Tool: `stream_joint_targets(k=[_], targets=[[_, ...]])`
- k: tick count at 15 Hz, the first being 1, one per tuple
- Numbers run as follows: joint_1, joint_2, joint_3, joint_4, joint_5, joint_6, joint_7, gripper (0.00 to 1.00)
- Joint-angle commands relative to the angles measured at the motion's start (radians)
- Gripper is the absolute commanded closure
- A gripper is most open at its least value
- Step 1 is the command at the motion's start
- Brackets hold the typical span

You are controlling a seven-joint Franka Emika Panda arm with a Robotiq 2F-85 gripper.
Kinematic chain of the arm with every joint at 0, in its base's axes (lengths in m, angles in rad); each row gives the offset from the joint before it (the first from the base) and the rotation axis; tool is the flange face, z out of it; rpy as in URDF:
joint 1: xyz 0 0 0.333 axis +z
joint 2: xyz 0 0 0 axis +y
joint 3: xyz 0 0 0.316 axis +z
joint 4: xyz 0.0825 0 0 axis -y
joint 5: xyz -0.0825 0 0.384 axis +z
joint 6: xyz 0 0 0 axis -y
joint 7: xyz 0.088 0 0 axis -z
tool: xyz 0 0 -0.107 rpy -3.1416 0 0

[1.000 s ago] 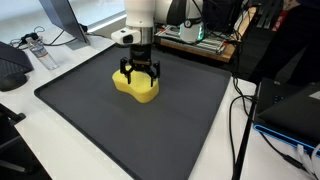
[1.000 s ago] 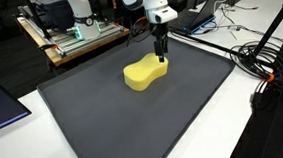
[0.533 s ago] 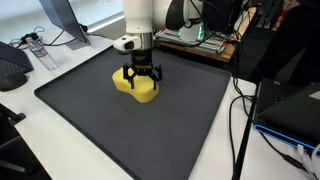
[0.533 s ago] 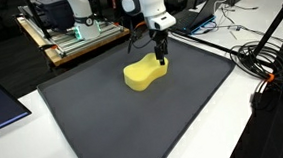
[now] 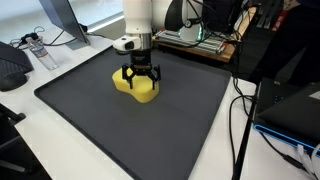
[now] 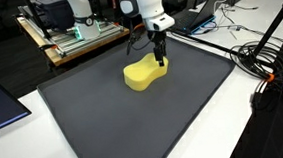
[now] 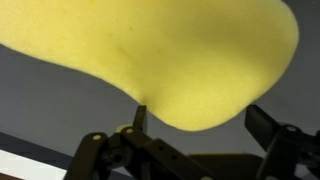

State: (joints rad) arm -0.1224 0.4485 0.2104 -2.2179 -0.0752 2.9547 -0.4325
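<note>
Exterior view, left to right: water bottle (image 5: 38, 50) off the mat, then the dark mat (image 5: 150, 140) with the yellow sponge (image 5: 137, 91) lying flat near its far edge, cables (image 5: 240, 110) on the right. Gripper (image 5: 139, 82) sits low over the sponge, jaws spread wide and straddling one lobe, nothing clamped. Wrist view: sponge fills the top, fingers (image 7: 270, 130) either side below it.
</note>
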Motion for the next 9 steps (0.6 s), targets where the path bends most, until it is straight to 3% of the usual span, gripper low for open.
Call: stream_joint_targets(k=[1,6,7,9], targets=[[-0.007,0.015,-0.007,-0.013,-0.035,0.059,-0.026,0.00],[-0.042,0.051,0.022,-0.004,-0.046,0.074,-0.050,0.03],[-0.048,0.058,0.028,-0.002,-0.043,0.077,-0.051,0.26],[-0.054,0.066,0.031,0.002,-0.043,0.067,-0.048,0.30]])
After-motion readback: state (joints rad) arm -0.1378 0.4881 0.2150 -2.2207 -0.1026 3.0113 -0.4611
